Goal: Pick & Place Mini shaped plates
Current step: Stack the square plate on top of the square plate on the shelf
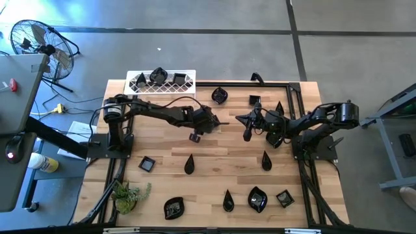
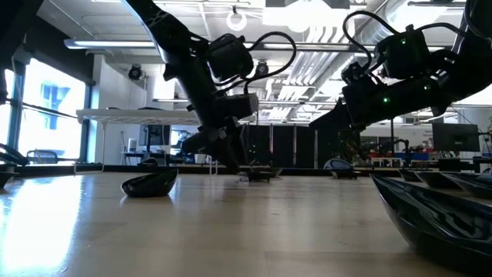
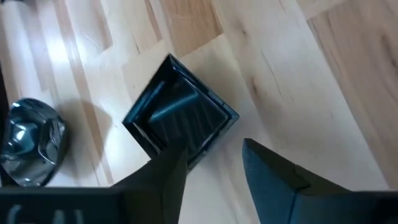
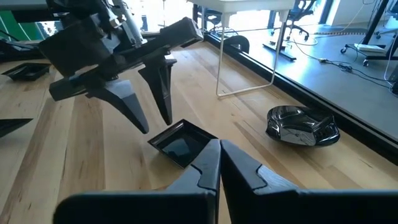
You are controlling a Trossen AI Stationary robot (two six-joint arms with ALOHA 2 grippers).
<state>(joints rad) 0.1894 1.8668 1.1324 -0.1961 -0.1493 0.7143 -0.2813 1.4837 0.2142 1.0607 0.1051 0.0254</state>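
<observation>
a glossy black square plate (image 3: 180, 118) lies flat on pale wood table (image 1: 214, 153). left gripper (image 3: 214, 171) hovers spread over it; right gripper (image 4: 219, 163) pressed together nearby.

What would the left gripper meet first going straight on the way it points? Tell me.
Most likely the small square plate on the wooden table: the left gripper, fingers apart, points down at it from just above. Depth between them is unclear.

Bright, even daylight; ceiling lamps (image 2: 238, 19) glare in the low view (arms silhouetted), tabletop (image 2: 231, 223) glossy with reflections
</observation>
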